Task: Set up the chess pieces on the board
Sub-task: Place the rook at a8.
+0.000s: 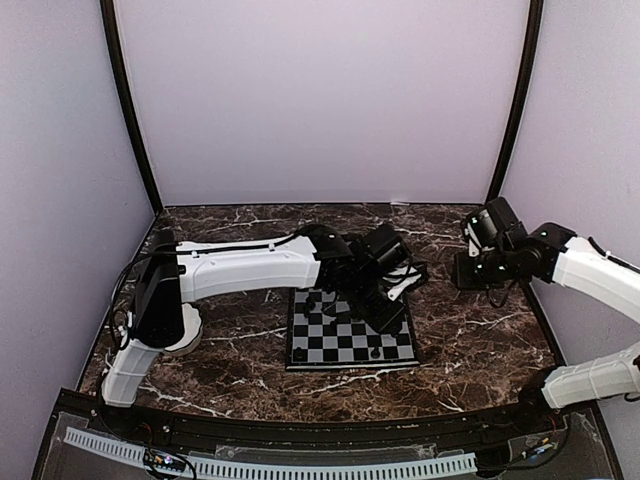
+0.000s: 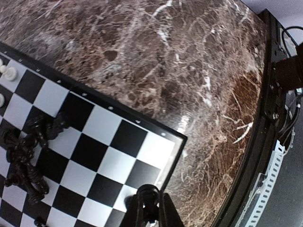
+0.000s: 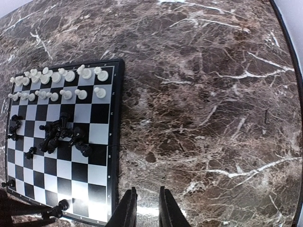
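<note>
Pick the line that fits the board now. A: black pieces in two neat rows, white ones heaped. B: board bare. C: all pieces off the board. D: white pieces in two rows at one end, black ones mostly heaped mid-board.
D: the right wrist view shows the white pieces in two rows at one end of the board, most black pieces bunched near its middle.

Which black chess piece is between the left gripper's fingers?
The black piece above the board near its edge, clamped in the left gripper; most other black pieces lie heaped mid-board, untouched.
</note>
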Robot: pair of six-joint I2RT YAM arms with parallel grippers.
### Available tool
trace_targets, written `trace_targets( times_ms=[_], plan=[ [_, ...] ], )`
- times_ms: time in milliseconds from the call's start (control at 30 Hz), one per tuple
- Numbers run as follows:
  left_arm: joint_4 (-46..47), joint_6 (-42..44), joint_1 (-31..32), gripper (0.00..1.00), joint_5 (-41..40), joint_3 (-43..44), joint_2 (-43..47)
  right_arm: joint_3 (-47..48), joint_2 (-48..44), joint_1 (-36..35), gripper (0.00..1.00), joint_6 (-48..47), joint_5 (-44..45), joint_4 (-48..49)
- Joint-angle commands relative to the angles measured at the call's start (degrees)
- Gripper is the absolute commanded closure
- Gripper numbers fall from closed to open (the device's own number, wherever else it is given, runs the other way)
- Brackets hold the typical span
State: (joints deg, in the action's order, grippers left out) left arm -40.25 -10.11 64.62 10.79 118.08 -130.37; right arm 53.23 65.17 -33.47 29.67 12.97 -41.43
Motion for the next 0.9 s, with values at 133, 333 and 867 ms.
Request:
trace_targets(
  times_ms=[133, 333, 867],
  plan=[
    [0.61, 3.96, 3.43, 1.0, -0.62, 4.92, -3.9, -0.72, -4.45, 5.23, 0.82, -1.28, -0.29, -2.24],
    [0.57, 1.89, 4.27, 1.0, -3.37, 8.07, -7.52, -0.78, -3.57, 5.35, 0.82, -1.13, -2.57, -1.32],
    [-1.33, -0.44, 4.29, 1.0, -5.62, 10.08, -10.7, -2.44, -4.46, 5.43, 0.82, -0.44, -4.2, -0.99]
  ],
)
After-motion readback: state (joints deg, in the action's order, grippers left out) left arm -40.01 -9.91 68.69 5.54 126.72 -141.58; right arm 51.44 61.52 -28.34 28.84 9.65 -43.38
